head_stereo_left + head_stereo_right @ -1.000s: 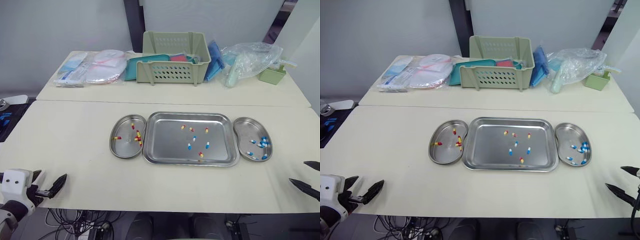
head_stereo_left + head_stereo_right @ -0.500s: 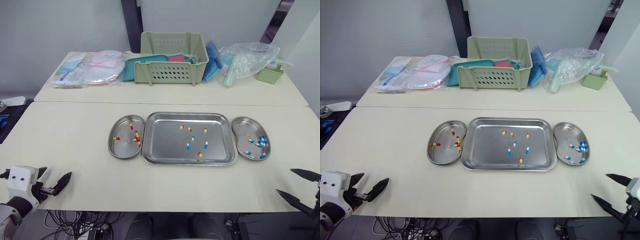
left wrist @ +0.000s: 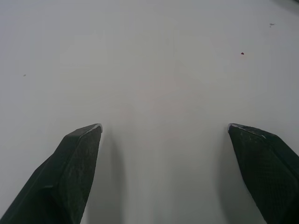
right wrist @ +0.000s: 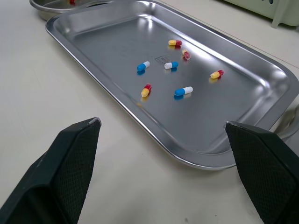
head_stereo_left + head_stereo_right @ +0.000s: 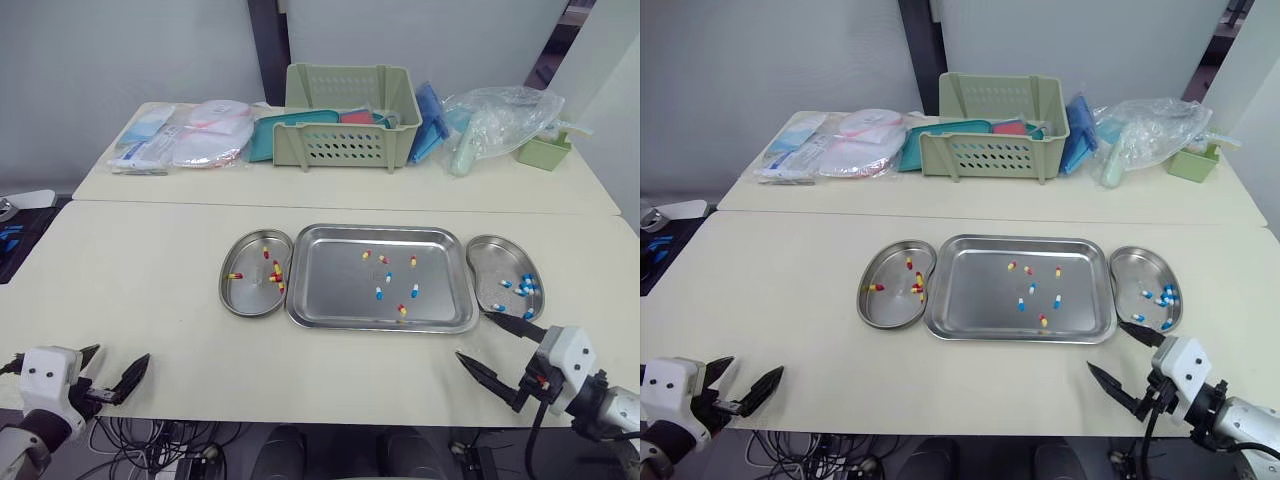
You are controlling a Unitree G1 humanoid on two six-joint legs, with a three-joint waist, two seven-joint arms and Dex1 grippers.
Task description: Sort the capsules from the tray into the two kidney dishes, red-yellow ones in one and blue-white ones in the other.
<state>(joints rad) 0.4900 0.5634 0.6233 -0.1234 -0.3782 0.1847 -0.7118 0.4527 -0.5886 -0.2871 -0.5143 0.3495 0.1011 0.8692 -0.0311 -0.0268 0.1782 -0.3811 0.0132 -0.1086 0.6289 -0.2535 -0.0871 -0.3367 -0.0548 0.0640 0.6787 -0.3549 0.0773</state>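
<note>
Your right claw (image 5: 472,333) hangs released, its fingers spread wide, low over the table (image 5: 150,270) just off the tray's near right corner. The tray (image 5: 330,295) sits mid-table with a kidney dish close against each short side. The left dish (image 5: 243,297), at the tray's 9 o'clock, holds red-yellow capsules (image 5: 270,278). The right dish (image 5: 488,262), at its 3 o'clock, holds blue-white capsules (image 5: 524,287). Seven more lie loose in the tray, four red-yellow and three blue-white, scattered around its middle.

The move turns on this: from the right claw the loose ones lie at about 10 o'clock, near at hand. Closest is a red-yellow capsule (image 5: 402,310) by the tray's near rim, and just past it is a blue-white capsule (image 4: 183,91). In the right wrist view the red-yellow one lies slanted, nearly end-on to the claw, so I judge the fingers could close on its sides with little turning. The blue-white one lies crosswise, along the line the fingers close on, and you would likely need to turn the wrist for it.

The right dish is at the claw's 12 o'clock, just beside its far finger. The left dish lies at about 10 o'clock, beyond the whole tray.

Your left claw (image 5: 122,352) is also released, over bare table near the front left edge. The tray lies at its 2 o'clock, well apart, so the right arm is plainly the nearer one.
</note>
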